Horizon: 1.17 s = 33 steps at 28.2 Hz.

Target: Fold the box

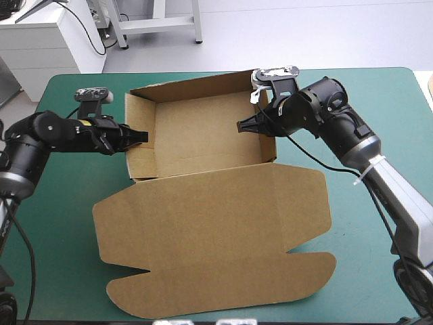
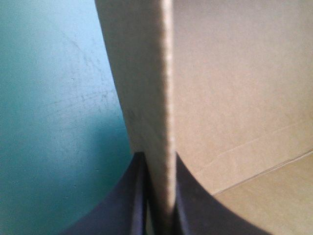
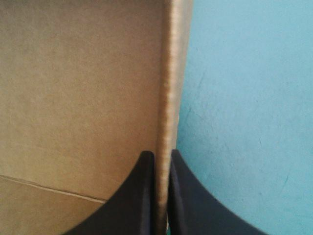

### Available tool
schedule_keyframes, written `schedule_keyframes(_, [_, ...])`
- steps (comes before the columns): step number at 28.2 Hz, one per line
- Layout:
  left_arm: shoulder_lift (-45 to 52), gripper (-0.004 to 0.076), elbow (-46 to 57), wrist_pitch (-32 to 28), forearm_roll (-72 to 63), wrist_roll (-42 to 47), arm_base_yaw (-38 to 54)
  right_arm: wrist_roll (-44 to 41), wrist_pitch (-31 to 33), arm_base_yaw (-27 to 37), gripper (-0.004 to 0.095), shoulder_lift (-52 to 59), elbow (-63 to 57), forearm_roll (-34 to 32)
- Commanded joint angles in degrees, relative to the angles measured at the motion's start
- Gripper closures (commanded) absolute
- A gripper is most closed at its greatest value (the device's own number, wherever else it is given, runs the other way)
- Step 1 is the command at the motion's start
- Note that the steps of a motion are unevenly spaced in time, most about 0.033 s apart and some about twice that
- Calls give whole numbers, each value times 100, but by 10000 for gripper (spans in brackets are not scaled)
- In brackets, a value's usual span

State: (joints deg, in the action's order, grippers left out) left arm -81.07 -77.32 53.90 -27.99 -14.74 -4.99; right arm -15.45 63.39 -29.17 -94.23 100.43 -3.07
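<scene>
Box [image 1: 203, 128] is held up above the desk, mid-way across, as an open tray, its lid [image 1: 216, 237] flat toward the robot. Left jaws are clamped on the left wall [image 2: 165, 98] and right jaws on the right wall [image 3: 171, 88]. Each wall edge runs straight ahead between them, and neither arm is nearer.

Above the teal-green table [image 1: 399, 95], the two grippers hold the brown box [image 1: 203, 135], its lid [image 1: 216, 230] lying flat.

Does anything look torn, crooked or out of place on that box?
Nothing stands out. The box is an open tray, lid flat; the left gripper and right gripper each pinch a side wall.
</scene>
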Motion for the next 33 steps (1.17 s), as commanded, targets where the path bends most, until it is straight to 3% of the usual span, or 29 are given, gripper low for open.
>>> schedule_keyframes(1, [-159,731,-699,-288,654,266,-455,336,734,209,928,10,154,-118])
schedule_keyframes(6, [-840,731,-1215,5,2042,1282,-1315,366,784,219,928,-380,154,193])
schedule_keyframes(9, [-1228,731,-1255,-10,2167,1807,-1560,382,794,219,928,-635,154,307])
schedule_keyframes(18, [-2106,731,-1255,412,1675,1826,-1620,406,783,467,927,-1311,154,700])
schedule_keyframes(24, [-2275,724,-1279,575,1686,1819,-1620,721,775,506,889,-1393,164,384])
schedule_keyframes(26, [-2299,692,-1279,680,1723,1809,-1620,520,793,506,795,-1393,175,139])
schedule_keyframes(29, [-2299,582,-1312,698,1734,1809,-1620,360,793,506,582,-1393,233,-65])
schedule_keyframes(30, [-2299,477,-1400,698,1734,1809,-1620,360,793,506,456,-1381,315,-119])
schedule_keyframes(31, [-2299,432,-1442,698,1722,1809,-1620,360,793,506,420,-1381,356,-119])
schedule_keyframes(32, [-2299,330,-1542,710,1722,1809,-1620,374,793,506,405,-1381,490,-248])
schedule_keyframes(33, [-2299,297,-1609,738,1722,1809,-1620,432,793,506,405,-1381,568,-332])
